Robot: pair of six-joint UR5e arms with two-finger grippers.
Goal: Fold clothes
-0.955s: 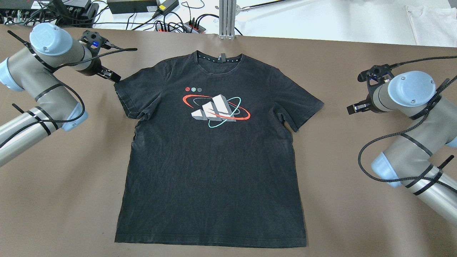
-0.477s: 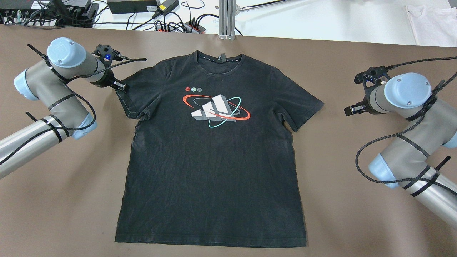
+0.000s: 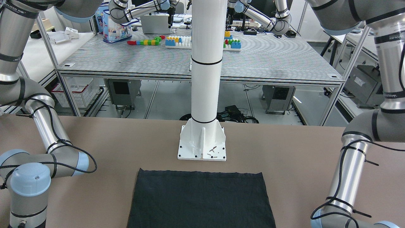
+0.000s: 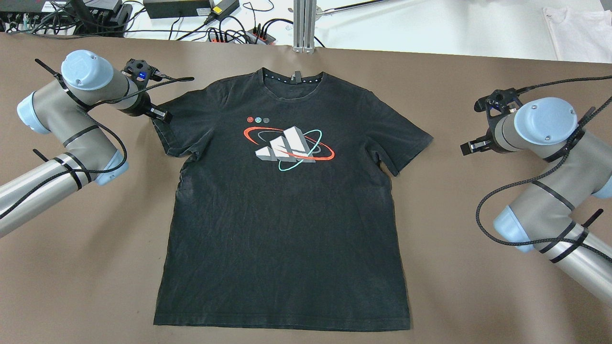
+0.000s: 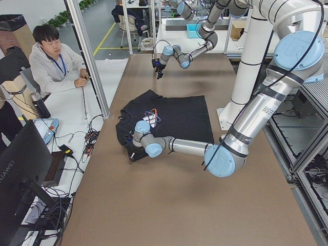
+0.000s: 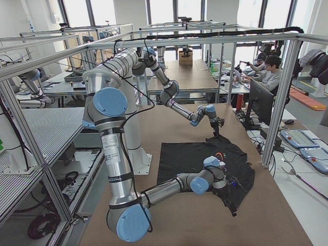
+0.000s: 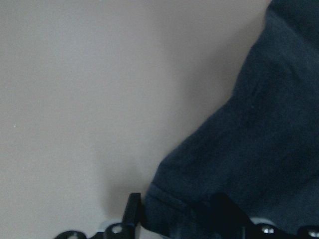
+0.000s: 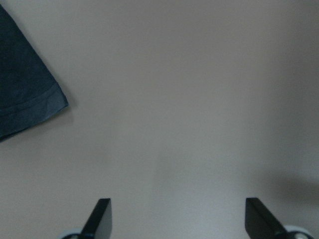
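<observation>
Overhead exterior: flat, finely wrinkled black T-shirt (image 4: 287, 210).

Extends in from 8 o'clock with the left arm (image 4: 38, 179), bends sharply at the elbow, and aims the left gripper (image 4: 162, 116) toward 4 o'clock, with wrist pitched down and jaws parted only narrowly. Extends in from 4 o'clock with the right arm (image 4: 578, 260), doubles back at the elbow, and points the right gripper (image 4: 464, 148) toward 9 o'clock, with 2 fingers (image 8: 101, 219) spread wide.
</observation>
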